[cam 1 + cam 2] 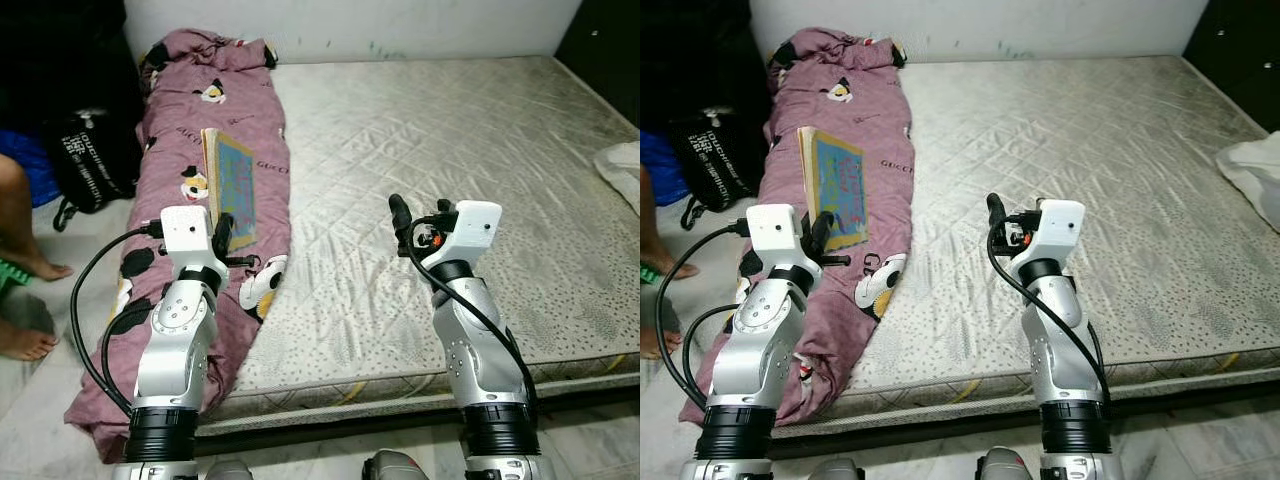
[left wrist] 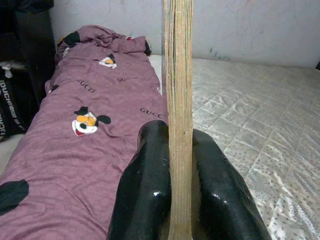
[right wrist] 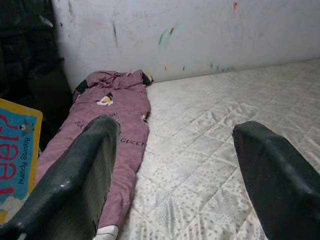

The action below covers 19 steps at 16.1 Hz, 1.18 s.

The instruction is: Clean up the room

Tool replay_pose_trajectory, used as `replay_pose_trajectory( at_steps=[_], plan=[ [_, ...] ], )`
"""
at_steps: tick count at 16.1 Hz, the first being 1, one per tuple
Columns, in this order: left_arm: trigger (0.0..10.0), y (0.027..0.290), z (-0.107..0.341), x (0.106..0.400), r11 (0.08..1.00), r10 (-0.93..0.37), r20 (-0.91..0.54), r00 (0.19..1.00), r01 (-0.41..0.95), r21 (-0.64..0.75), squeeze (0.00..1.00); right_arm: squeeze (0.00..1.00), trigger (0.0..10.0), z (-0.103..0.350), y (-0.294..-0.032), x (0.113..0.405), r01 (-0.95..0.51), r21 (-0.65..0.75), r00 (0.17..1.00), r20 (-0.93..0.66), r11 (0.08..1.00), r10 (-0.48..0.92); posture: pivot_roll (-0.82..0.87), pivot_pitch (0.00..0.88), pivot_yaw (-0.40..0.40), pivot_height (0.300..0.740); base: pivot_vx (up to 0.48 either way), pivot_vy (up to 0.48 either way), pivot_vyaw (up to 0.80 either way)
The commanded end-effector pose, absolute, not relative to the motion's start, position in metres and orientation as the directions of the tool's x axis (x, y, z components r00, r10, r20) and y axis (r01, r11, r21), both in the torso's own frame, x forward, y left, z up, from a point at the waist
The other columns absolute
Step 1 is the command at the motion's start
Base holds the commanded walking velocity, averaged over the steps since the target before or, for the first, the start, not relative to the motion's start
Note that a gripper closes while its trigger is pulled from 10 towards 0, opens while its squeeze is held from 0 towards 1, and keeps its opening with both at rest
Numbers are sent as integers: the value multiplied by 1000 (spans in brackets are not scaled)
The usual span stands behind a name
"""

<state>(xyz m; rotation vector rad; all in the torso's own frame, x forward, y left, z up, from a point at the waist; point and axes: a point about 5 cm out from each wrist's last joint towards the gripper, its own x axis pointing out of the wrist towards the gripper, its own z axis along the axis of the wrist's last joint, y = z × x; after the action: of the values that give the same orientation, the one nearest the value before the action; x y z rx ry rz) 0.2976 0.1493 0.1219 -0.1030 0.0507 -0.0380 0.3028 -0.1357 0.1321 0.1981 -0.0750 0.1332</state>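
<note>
**Cardboard picture book pinched upright over the purple blanket**

Black fingers (image 2: 150,185) of the left gripper (image 1: 224,232) clamp the lower edge of a thick children's book (image 1: 231,187), which stands on edge with its blue cover turned toward the mattress (image 1: 430,150). It is held above a purple cartoon-print blanket (image 1: 200,120) that lies bunched along the mattress's left side and droops over the near corner. The right gripper (image 1: 402,222) hovers over the bare quilted mattress, its fingers (image 3: 75,185) spread wide with nothing between them. A black bag (image 1: 85,155) sits on the floor left of the bed, beside a person's bare feet (image 1: 30,300). White cloth (image 1: 622,170) lies at the mattress's right edge.
</note>
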Motion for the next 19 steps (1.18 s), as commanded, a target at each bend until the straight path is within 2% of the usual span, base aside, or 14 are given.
replay_pose_trajectory(
  at_steps=[1,4,8,14,19],
  plan=[
    [10000,151,134,299,993,-32,0,999,32,-110,0,0,10000,138,-136,303,-135,192,988,101,972,118,-60,0,-16,740,0,0,0],
    [10000,149,135,299,995,-42,3,999,42,-87,0,0,10000,139,-134,303,-160,109,983,107,981,148,-61,0,-16,740,0,0,237],
    [10000,146,134,299,992,-46,-3,999,46,-119,0,0,10000,139,-135,304,-144,131,986,105,981,131,-60,0,-14,740,0,0,587],
    [10000,150,135,298,983,-44,-18,999,40,-181,0,0,10000,137,-133,303,-148,162,986,102,976,132,-51,0,-17,740,0,0,0],
    [10000,152,135,297,983,-39,-21,999,35,-179,0,0,10000,137,-132,304,-152,165,985,101,974,137,-42,0,-20,740,0,0,0]
  ],
)
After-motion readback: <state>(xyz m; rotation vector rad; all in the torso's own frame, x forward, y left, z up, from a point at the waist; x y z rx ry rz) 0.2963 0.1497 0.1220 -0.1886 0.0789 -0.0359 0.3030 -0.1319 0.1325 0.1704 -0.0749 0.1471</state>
